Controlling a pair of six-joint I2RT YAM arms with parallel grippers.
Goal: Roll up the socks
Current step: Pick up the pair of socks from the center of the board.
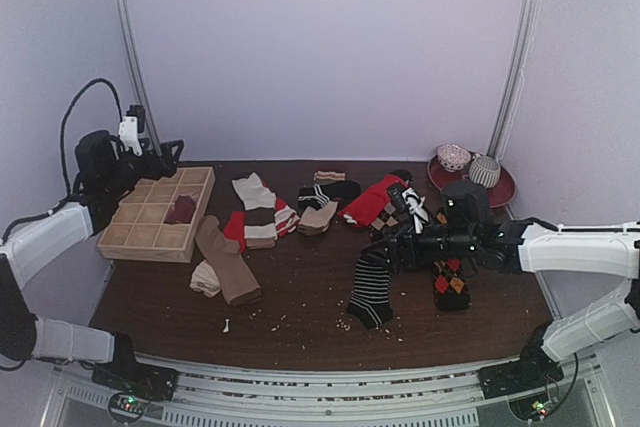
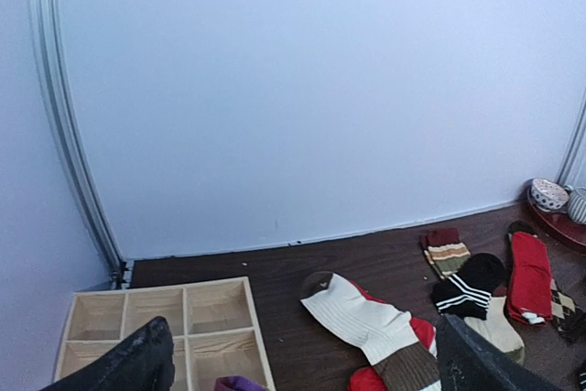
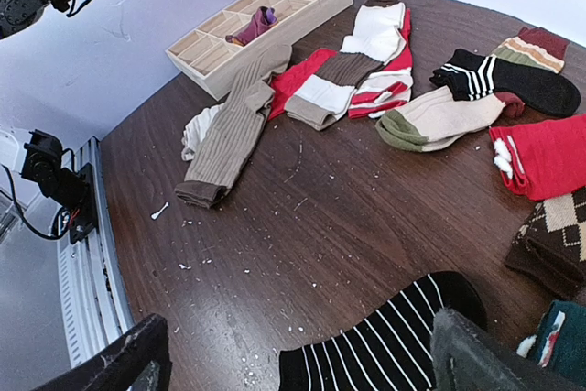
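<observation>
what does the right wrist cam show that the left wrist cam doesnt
Only right wrist: the black-and-white striped sock close below the camera, the long tan sock near the wooden tray, pale crumbs on the table. Only left wrist: the patterned bowl on the red plate at far right. Both: the tray with the purple sock in one compartment, the cream-and-brown sock, the black sock with white bands, the red sock.

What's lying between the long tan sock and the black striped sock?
Only bare table dotted with white specks lies between tan sock and striped sock, clearest in the right wrist view.
</observation>
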